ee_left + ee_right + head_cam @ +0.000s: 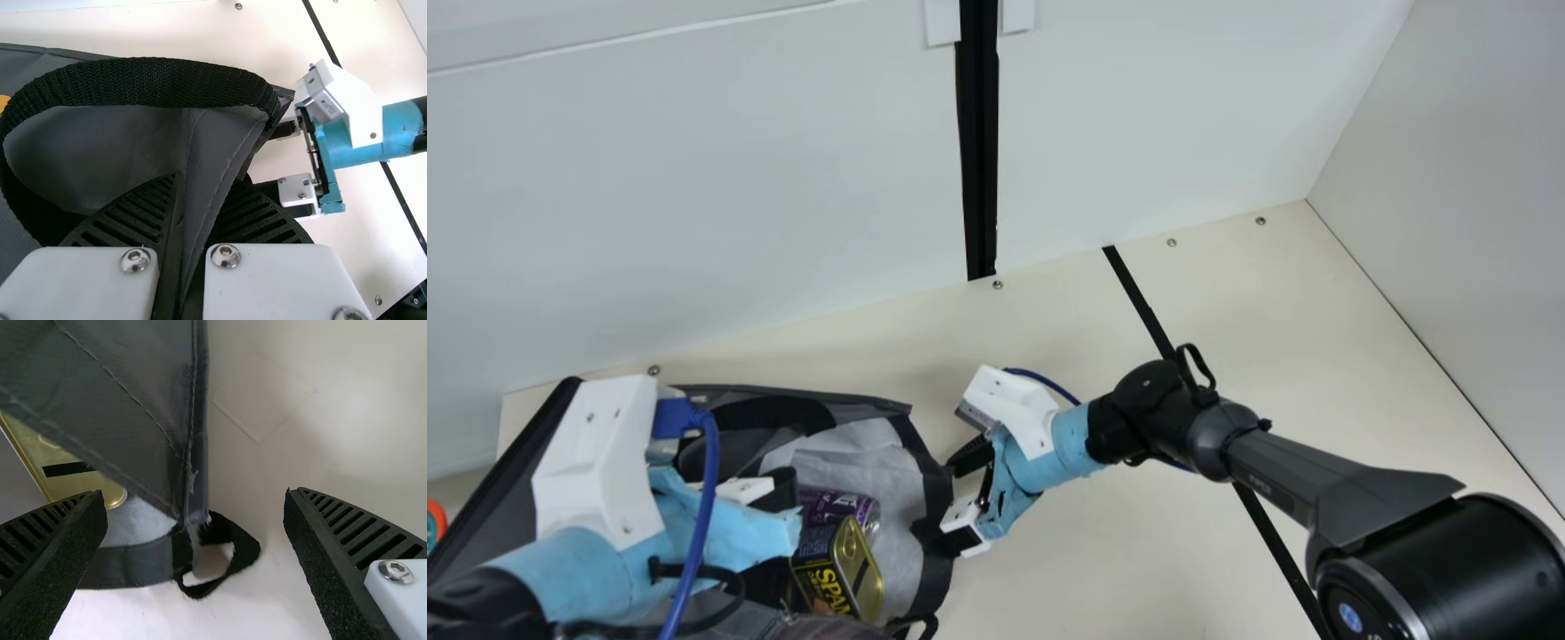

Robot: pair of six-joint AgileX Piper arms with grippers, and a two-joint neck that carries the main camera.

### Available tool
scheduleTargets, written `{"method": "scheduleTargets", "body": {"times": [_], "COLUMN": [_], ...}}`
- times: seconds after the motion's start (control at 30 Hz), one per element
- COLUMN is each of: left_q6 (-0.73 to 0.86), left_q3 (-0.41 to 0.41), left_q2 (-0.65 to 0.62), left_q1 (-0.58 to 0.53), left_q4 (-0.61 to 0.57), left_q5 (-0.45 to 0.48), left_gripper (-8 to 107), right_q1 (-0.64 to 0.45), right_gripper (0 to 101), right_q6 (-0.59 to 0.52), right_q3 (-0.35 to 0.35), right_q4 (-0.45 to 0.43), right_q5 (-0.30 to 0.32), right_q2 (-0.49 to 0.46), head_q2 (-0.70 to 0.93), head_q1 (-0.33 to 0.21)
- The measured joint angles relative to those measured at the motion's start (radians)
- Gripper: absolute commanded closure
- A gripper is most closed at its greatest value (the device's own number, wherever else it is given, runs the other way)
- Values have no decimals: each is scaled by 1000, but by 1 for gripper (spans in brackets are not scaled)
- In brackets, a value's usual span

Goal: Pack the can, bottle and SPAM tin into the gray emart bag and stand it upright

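Fingers (pixel 133 217) of the left gripper (pixel 210 177) clamp the gray bag (pixel 87 153); the right gripper (pixel 195 492) has its own apart beside the rim (pixel 935 498). The can (pixel 818 507) and SPAM tin (pixel 836 573) lie inside. Standing the bag up seems in hand; next, the right should probably grip that rim. Cream table (pixel 1076 569) beneath, white wall (pixel 694 196) behind.

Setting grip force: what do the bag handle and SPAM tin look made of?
Bag handle: matte webbing, probably nylon or polyester, by its coarse black weave.
SPAM tin: likely metal, glossy, given the gold lid's bright sheen.
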Motion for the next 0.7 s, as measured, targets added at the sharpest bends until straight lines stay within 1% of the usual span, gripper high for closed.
{"method": "scheduleTargets", "body": {"times": [0.33, 0.7], "left_q6": [0, 0], "left_q3": [0, 0], "left_q2": [0, 0], "left_q1": [0, 0], "left_q4": [0, 0], "left_q5": [0, 0], "left_gripper": [107, 107], "right_q1": [48, 69], "right_gripper": [6, 80], "right_q6": [-7, -22], "right_q3": [-22, -32], "right_q4": [29, 54], "right_q5": [-8, -4], "right_q2": [48, 80], "head_q2": [0, -2], "head_q1": [0, 0]}}
